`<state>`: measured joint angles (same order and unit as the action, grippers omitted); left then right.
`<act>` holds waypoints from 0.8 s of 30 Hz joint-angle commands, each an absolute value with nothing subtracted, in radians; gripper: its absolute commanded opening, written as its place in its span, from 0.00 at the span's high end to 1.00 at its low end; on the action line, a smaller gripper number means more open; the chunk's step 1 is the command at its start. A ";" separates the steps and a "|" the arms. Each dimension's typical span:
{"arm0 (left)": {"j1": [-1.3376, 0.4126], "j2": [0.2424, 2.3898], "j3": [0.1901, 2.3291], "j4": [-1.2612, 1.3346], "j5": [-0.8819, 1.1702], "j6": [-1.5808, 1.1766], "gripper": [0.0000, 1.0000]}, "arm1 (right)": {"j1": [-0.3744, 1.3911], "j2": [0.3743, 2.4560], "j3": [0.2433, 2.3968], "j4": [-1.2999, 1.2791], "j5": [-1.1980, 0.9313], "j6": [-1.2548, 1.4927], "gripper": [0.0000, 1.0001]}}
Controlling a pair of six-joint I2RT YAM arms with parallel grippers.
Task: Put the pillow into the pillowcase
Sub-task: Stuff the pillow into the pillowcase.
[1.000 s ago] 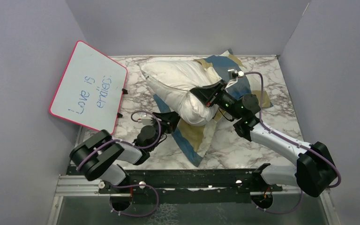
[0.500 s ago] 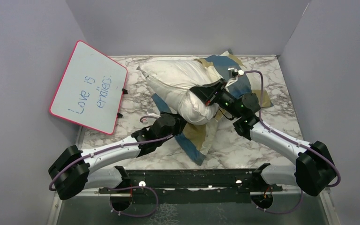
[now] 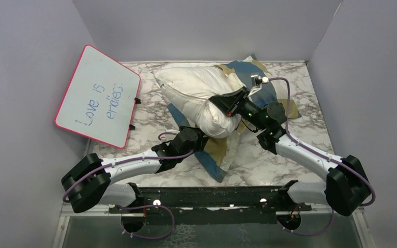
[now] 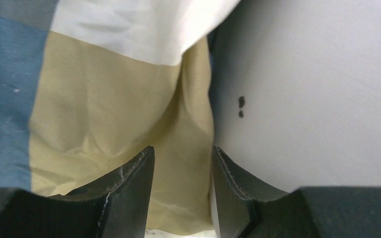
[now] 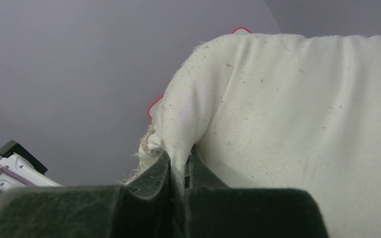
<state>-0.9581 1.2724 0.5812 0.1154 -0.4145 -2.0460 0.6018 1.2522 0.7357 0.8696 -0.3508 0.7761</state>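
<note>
Step in hand, as I judge it: finding and opening the case — the pillow is not yet in. Pillow [image 3: 191, 88] lies heaped on top of the pillowcase [image 3: 214, 155]. The checked cloth shows from under the pillow's near end and again beyond its far right side, and no part of the pillow looks sleeved. Right gripper [image 5: 180, 156] is pressed together on a pinch of the pillow's near corner, holding that corner up off the cloth. Left gripper [image 4: 182, 151] sits low beside that raised corner, fingers spread with a clear gap. Tan cloth shows in the gap and nothing is plainly nipped — whether a fingertip lies under a layer I cannot tell. The case's mouth is not visible in any view. Next move likely calls for the left fingers to close on one layer only at the edge by the pillow's near end, then lift it to form an opening under the held corner. Catching both layers would seal the mouth.
</note>
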 commanded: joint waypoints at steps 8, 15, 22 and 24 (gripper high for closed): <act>-0.963 1.309 0.581 0.234 -0.447 -2.119 0.53 | 0.592 1.247 0.762 0.960 -0.343 0.807 1.00; -0.949 1.396 0.631 0.307 -0.358 -2.092 0.51 | 0.594 1.223 0.790 0.865 -0.368 0.713 1.00; -0.886 1.465 0.657 0.403 -0.271 -2.088 0.38 | 0.593 1.221 0.727 0.892 -0.357 0.743 1.00; -0.869 1.477 0.655 0.432 -0.249 -2.083 0.41 | 0.592 1.232 0.717 0.922 -0.374 0.750 1.00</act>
<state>-0.9085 1.4525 0.6228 0.3183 -0.3073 -2.0781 0.5999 1.2480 0.7330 0.8448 -0.3645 0.7330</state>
